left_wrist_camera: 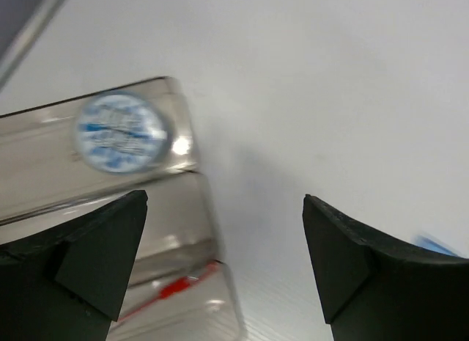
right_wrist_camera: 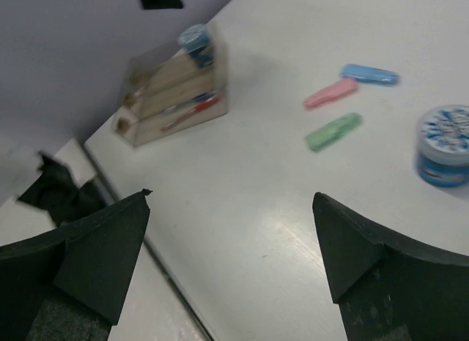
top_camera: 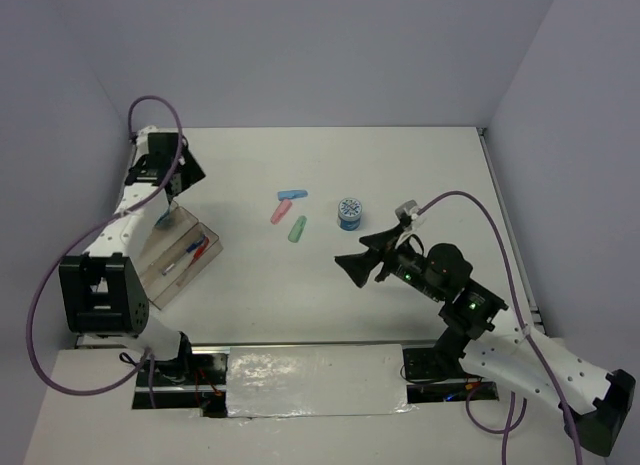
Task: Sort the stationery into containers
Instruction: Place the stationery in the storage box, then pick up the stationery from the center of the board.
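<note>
White worktop (top_camera: 400, 165), both grippers spread wide and empty.
Tray (top_camera: 165, 285) sits by the left edge, with a round blue tub in one compartment and pens (top_camera: 197, 251) in another; the left gripper (left_wrist_camera: 224, 196) hovers over it. A second round blue tub and the blue (top_camera: 292, 195), pink (top_camera: 281, 212) and green (top_camera: 297, 229) capsules lie mid-worktop, with the right gripper (right_wrist_camera: 231, 194) raised near them.

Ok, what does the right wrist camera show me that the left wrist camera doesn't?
Only right wrist: the pink capsule, green capsule and loose blue tub on the table, outside the tray. Only left wrist: no extra item, just a closer, blurred look at the tray's end; a blue sliver at its right edge may be the blue capsule. Both: the tray, the sorted blue tub in its end compartment, a red pen in another compartment.
</note>
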Controlling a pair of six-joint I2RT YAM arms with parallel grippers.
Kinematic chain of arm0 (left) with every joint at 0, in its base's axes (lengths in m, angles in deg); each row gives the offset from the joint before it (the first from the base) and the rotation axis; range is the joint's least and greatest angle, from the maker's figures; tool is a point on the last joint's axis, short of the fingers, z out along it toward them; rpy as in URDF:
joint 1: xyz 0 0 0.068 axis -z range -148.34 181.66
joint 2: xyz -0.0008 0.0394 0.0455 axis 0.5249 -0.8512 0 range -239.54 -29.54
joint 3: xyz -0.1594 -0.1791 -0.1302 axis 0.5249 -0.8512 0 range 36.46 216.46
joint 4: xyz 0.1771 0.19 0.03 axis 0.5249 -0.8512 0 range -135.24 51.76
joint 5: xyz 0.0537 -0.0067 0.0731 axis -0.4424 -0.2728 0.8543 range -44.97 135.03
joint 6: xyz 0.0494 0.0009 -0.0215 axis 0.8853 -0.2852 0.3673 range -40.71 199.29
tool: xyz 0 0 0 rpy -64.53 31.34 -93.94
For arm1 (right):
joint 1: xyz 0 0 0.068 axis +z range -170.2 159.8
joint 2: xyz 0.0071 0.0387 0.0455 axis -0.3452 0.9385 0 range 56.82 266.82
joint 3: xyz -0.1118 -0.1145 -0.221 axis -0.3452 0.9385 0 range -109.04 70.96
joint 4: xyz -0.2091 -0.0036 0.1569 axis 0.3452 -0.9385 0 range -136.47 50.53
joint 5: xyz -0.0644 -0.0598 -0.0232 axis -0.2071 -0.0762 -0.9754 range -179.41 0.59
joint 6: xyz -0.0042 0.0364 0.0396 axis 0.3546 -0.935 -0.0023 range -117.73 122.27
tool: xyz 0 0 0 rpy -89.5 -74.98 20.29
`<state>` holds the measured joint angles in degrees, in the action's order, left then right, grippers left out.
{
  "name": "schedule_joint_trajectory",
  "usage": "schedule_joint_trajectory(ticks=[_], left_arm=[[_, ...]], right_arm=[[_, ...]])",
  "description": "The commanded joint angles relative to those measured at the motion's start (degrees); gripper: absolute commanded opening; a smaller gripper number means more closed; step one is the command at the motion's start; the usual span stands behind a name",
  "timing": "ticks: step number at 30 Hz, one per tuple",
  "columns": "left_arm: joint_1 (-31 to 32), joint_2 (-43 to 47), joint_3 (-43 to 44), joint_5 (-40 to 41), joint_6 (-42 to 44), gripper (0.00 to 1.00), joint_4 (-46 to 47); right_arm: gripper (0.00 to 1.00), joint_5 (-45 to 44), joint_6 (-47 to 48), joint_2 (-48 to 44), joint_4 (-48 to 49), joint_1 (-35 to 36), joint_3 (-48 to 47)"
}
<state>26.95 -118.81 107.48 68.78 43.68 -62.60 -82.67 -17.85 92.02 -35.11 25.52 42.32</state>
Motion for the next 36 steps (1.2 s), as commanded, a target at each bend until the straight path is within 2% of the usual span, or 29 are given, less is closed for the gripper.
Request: schedule_joint_trajectory(ticks=[1, 2, 5, 8, 12, 16, 24, 30, 36], left_arm=[[8.7, 6.4, 0.7, -6.9, 5.1, 0.99, 7.8], [10.9, 6.9, 0.1, -8.6, 5.9, 0.99, 9.2], [21.9, 6.6, 0.4, -14.0, 8.4, 0.99, 13.1], [29.8, 3.0, 2.3, -14.5, 9.0, 0.99, 14.2], [36.6, -3.4, 5.3, -16.0, 9.0, 0.99, 16.9], [43.0, -12.0, 12.4, -16.8, 10.8, 0.99, 18.6], [47.4, -23.8, 23.6, -17.0, 13.6, 0.99, 18.5], [49.0, -32.8, 32.4, -11.5, 17.5, 0.99, 13.9], [49.5, -36.0, 31.6, -7.8, 19.8, 0.99, 14.8]], right_arm=[[1.00, -15.5, -5.4, -5.0, -9.9, -0.3, -5.2], [1.00, -21.7, -6.2, -5.9, -12.4, -0.2, -6.2], [1.00, -31.9, -6.7, -9.0, -22.3, -0.2, -10.5], [1.00, -36.1, -4.8, -12.2, -29.1, -0.1, -14.5], [1.00, -39.2, -3.2, -15.3, -35.8, -0.1, -18.5], [1.00, -40.4, -1.9, -18.4, -38.6, -0.2, -19.5], [1.00, -39.2, -1.4, -21.1, -37.9, -0.1, -18.4], [1.00, -35.8, 0.3, -19.7, -36.4, -0.2, -18.1], [1.00, -33.5, 1.1, -20.5, -35.3, -0.1, -17.5]])
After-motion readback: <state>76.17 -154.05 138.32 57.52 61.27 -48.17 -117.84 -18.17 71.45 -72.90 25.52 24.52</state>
